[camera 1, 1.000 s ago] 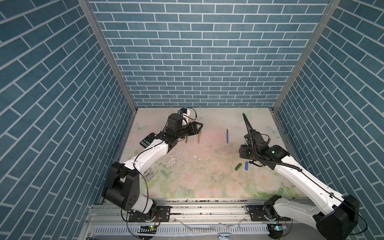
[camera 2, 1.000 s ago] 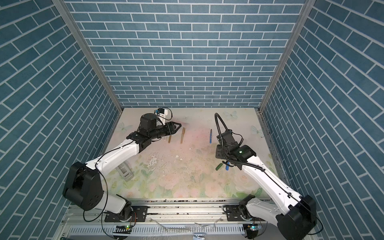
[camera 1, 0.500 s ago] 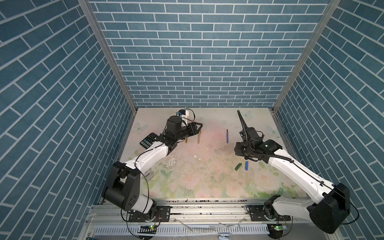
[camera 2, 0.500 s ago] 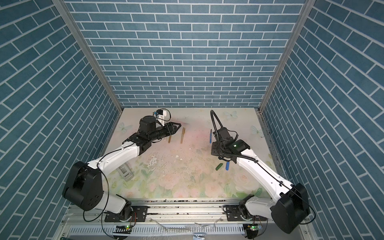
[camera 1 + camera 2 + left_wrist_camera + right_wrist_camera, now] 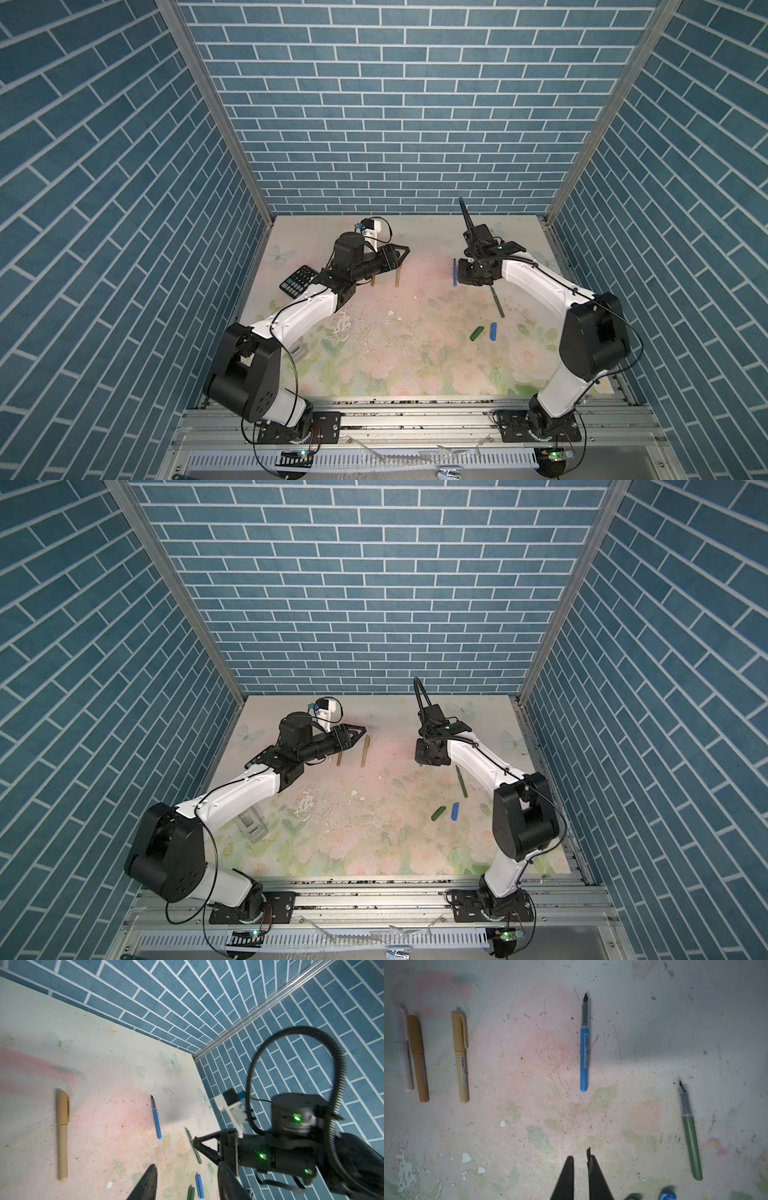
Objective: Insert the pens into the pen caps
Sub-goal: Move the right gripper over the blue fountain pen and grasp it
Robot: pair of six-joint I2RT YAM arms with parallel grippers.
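Picking up the right gripper [image 5: 580,1167] above the mat [image 5: 415,365] at two o'clock, pointed down, with jaws pinched almost together, a sliver of gap, nothing between. Finding the blue pen [image 5: 455,273] flat on the mat just at its nine o'clock, uncapped, nib aimed at twelve, untouched. Over at three o'clock, catching the green pen [image 5: 497,302], bare too, nib tilted toward eleven. Down at four, spotting the green cap [image 5: 477,333] and the blue cap [image 5: 493,331] just beside each other, green at nine o'clock of blue, near the green pen's tail. Swinging across to eleven: left gripper [image 5: 399,254] held level above the mat, jaws apart, empty. At its six o'clock, seeing the brown pen [image 5: 372,281] and the tan pen [image 5: 397,277] lying capped, with the pink pen [image 5: 404,1049] capped too, right against the brown one. Out toward ten, noting the calculator [image 5: 300,281].
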